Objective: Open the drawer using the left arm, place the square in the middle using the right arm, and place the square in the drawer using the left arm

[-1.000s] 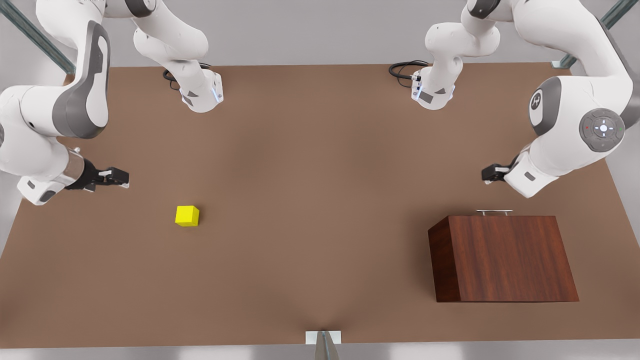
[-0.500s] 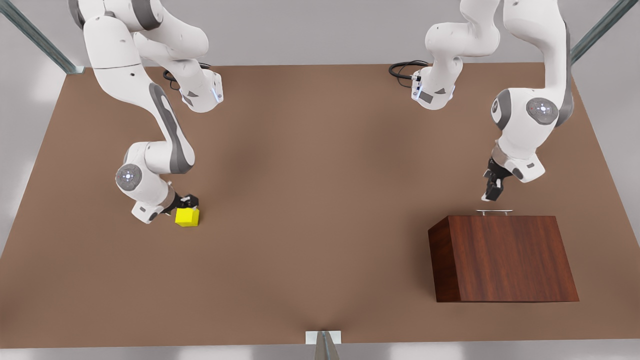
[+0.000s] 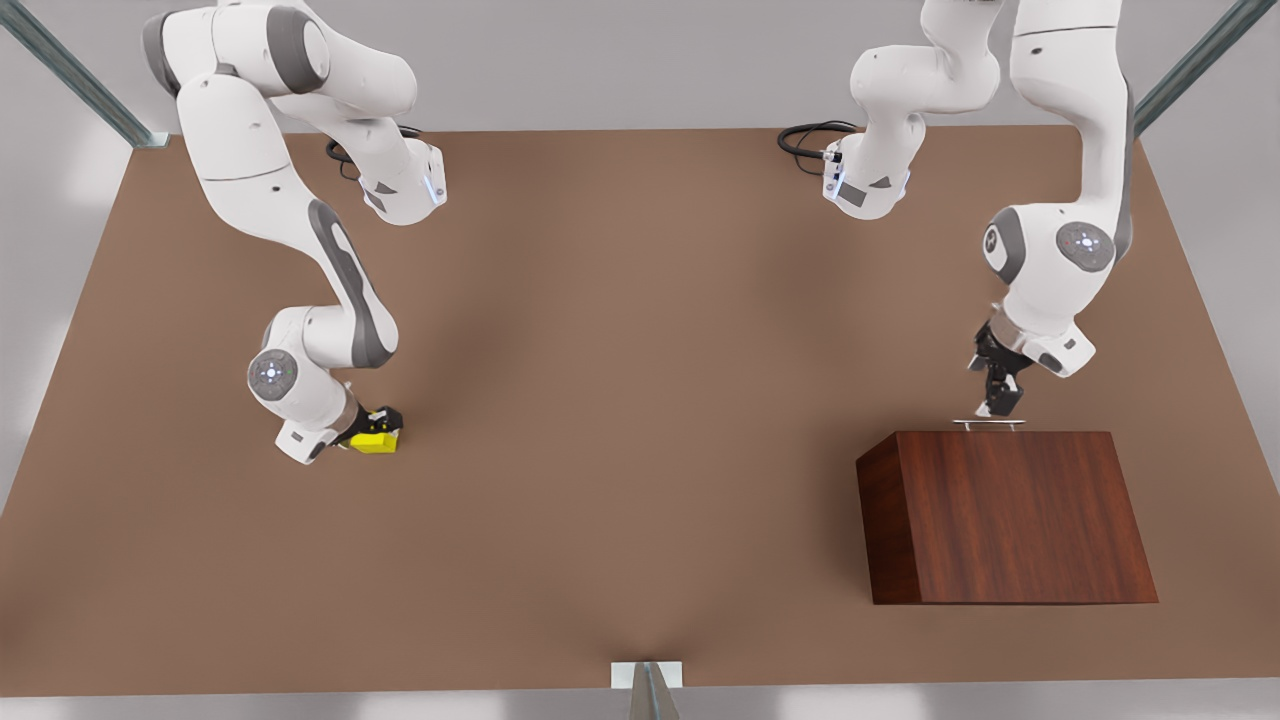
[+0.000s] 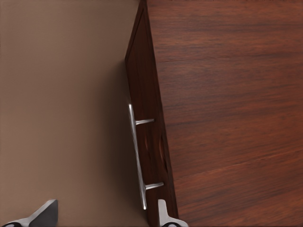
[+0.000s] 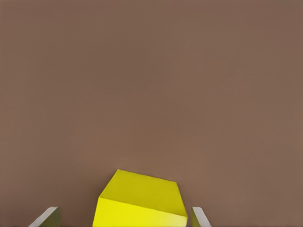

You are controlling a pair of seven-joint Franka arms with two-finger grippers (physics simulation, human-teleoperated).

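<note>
Yellow, the square (image 3: 378, 441) sits near the desk's front-view-left edge between the right gripper's (image 3: 380, 425) spread, unclosed fingers, while the left gripper (image 3: 1000, 406), fingers apart, straddles the shut drawer's handle (image 3: 988, 423), ready to pull.

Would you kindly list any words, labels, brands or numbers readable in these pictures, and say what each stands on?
No readable text.
Dark reddish-brown wooden cabinet, thin silver bar handle, small bright yellow cube: all unmarked.
White robot arms' grey joint caps: small light symbols, not legible as text.
</note>
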